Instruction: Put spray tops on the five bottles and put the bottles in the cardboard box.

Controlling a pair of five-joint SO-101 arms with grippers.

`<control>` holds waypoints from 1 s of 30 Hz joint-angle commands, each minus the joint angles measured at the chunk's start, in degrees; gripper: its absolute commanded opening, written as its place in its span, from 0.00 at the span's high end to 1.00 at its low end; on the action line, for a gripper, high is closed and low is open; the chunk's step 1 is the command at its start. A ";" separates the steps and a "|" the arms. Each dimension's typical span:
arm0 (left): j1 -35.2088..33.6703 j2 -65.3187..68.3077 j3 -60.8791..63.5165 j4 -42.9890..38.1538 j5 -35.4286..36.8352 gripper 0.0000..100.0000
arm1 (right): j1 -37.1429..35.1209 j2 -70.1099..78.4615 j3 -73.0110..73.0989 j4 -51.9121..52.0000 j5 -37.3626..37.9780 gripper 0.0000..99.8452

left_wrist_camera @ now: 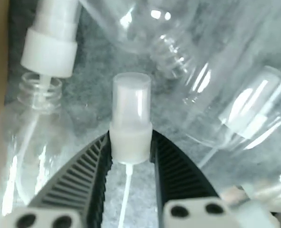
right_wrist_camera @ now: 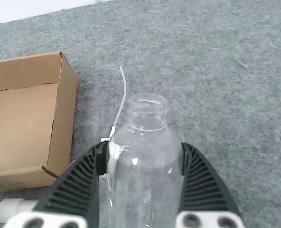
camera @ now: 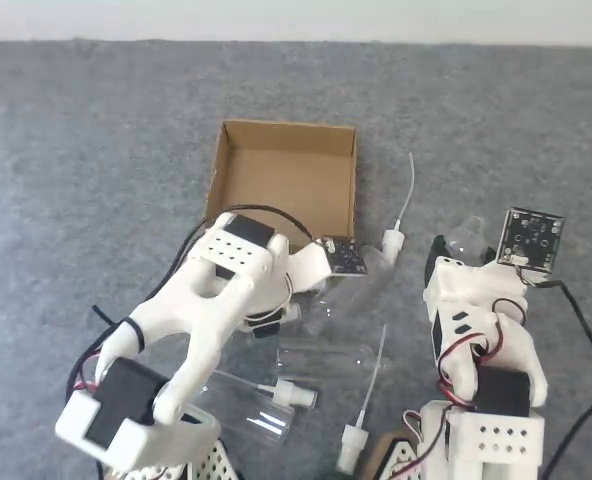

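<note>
My left gripper (left_wrist_camera: 130, 140) is shut on a white spray top (left_wrist_camera: 131, 109), its thin tube hanging down between the fingers. Beside it a second spray top (left_wrist_camera: 50, 45) sits loosely over the open neck of a clear bottle (left_wrist_camera: 36, 123). More clear bottles (left_wrist_camera: 169, 52) lie just beyond. My right gripper (right_wrist_camera: 143, 152) is shut on a clear bottle (right_wrist_camera: 143, 166), held with its open neck (right_wrist_camera: 147, 109) pointing away from the wrist. The cardboard box (camera: 286, 180) stands open at the far middle of the table, with nothing visible inside it.
A loose spray top (camera: 393, 241) with a long tube lies right of the box. Another spray top (camera: 351, 445) lies near the front between the arms. Three open bottles (camera: 326, 355) lie on the grey carpet (camera: 96, 150).
</note>
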 commanded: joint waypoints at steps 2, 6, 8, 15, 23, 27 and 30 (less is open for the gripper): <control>-0.18 -0.44 -5.85 4.75 5.19 0.99 | 0.66 -0.75 -0.79 -1.45 -0.35 0.93; 0.09 -4.40 -6.64 5.01 10.81 0.99 | 0.66 -0.75 -0.79 -1.45 -0.35 0.93; 0.18 -9.14 -6.73 6.33 12.40 0.99 | 0.66 -0.75 -0.70 -1.45 -0.35 0.93; -0.18 -27.52 -7.08 7.65 19.52 0.98 | 0.57 -0.75 -0.70 -1.45 -0.35 0.93; -0.09 -37.27 -8.40 7.38 25.41 0.99 | -1.10 -0.75 -0.44 -1.45 -0.35 0.93; 0.18 -39.03 -12.00 7.38 29.63 0.99 | -1.71 -0.75 -0.44 -1.45 -0.35 0.93; 0.18 -40.44 -14.11 7.38 31.47 0.99 | -1.71 -0.75 -0.44 -1.45 -0.35 0.93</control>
